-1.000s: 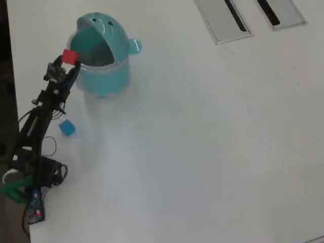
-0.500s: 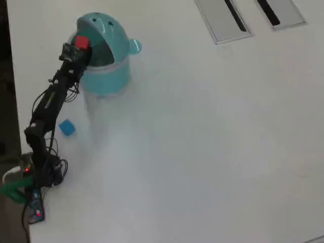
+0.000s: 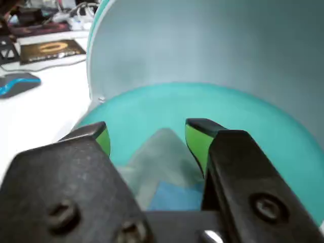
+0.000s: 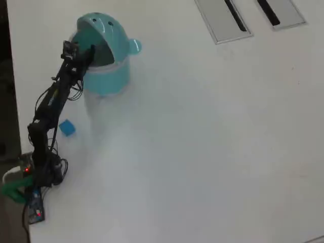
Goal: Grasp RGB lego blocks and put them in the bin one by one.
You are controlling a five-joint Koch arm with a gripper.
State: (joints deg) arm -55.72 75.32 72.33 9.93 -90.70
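Wrist view shows the gripper (image 3: 147, 139) partly open with nothing between its green pads (image 3: 196, 142), poised over the mouth of the bin (image 3: 263, 152); beyond the pads lie the teal interior and a pale patch with a blue shape, too blurred to identify. Overhead view places the gripper (image 4: 80, 50) at the bin's (image 4: 109, 76) opening, while the blue block (image 4: 67, 127) lies on the table (image 4: 202, 152) back beside the arm's lower links, well apart from the gripper and nearer the base. Judged from this layout, the coming move is a retreat from the bin toward the base side to reach that block.
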